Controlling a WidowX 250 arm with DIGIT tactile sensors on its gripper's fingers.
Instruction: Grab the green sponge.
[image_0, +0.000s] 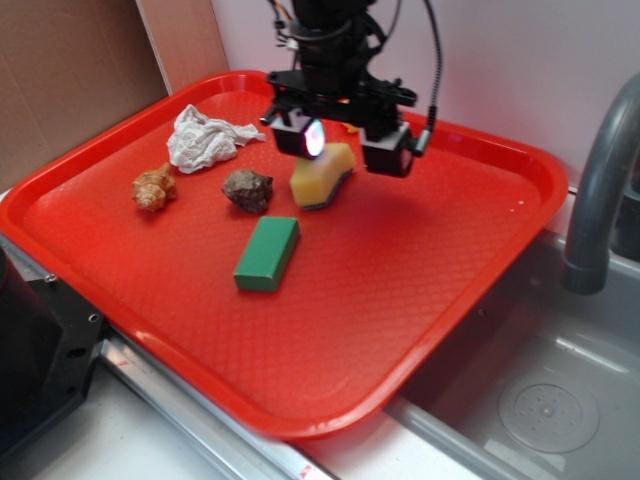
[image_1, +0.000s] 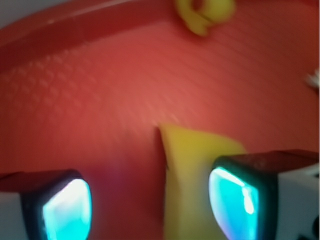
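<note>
A green rectangular sponge (image_0: 266, 254) lies flat near the middle of the red tray (image_0: 420, 300), apart from everything else. A yellow sponge with a dark underside (image_0: 322, 175) lies behind it. My gripper (image_0: 345, 145) is open and hovers just above and behind the yellow sponge, well away from the green one. In the wrist view the gripper (image_1: 150, 205) is open with its glowing pads (image_1: 67, 212) wide apart. The yellow sponge (image_1: 192, 170) sits between them, close to the right pad. The green sponge is out of the wrist view.
On the tray's left part lie a crumpled white tissue (image_0: 205, 138), a tan shell (image_0: 155, 187) and a brown rock (image_0: 248, 189). A small yellow object (image_1: 205, 12) sits by the far rim. A grey faucet (image_0: 600, 190) and sink (image_0: 540, 400) stand to the right.
</note>
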